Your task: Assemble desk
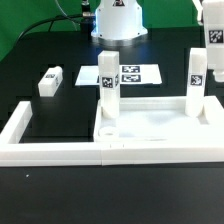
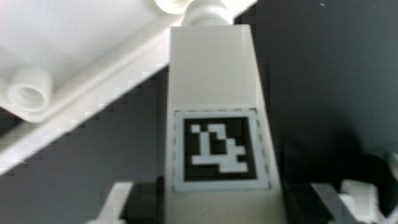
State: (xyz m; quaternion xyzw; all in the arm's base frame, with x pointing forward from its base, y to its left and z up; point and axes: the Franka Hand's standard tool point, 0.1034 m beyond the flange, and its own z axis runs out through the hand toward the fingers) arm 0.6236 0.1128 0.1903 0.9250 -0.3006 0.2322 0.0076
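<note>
Pincer (image 2: 228,203) closed, fingers (image 2: 118,203) flanking the upright leg (image 2: 217,90), no gaps, leg pinched. Beyond the pincer, the leg meets the desk top (image 2: 80,65). Judgement: hold squarely on flat faces and twist plumb.

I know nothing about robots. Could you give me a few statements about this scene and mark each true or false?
1. One upright leg and a second upright leg stand on the desk top. True.
2. The third leg lies inside the desk top. False: it lies on the black table, apart from the desk top.
3. The marker board stands upright. False: it lies flat.
4. The gripper's fingers flank a tagged leg. True.
</note>
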